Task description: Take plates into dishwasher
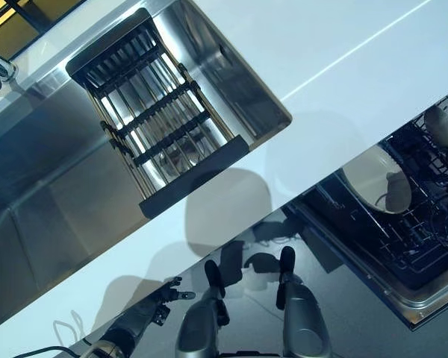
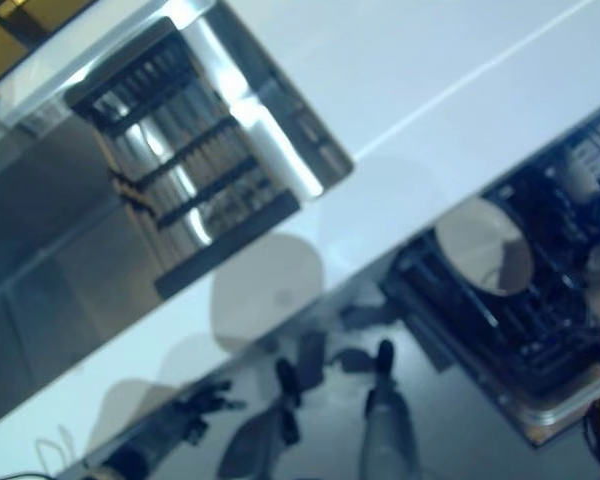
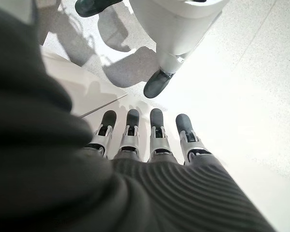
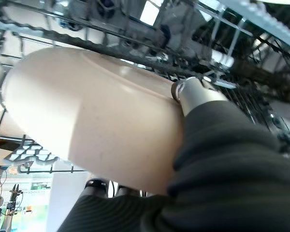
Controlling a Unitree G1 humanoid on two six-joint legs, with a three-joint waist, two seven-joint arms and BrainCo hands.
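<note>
Nearest to us, our right hand (image 4: 203,96) clasps a cream plate (image 4: 87,106): the thumb lies over its smooth rounded face and dark fingertips curl under its lower edge, so the hand is clamped on it. The plate is matte and faintly speckled, with a raised circular foot ring. Just beyond it runs the dark wire rack (image 4: 135,36) of the dishwasher (image 1: 403,224), thin coated rods crossing in a grid. From our head we see that rack pulled out at the right, below the countertop edge, with a round pale plate (image 1: 375,177) standing tilted among the tines. Our left hand (image 3: 150,140) hangs low at the near left, its silver fingers straight and spread apart, holding nothing, over a pale speckled floor (image 3: 241,87). On the far left a brushed steel sink (image 1: 231,74) holds a ribbed metal drying rack (image 1: 160,112), set in a smooth white countertop (image 1: 321,45).
</note>
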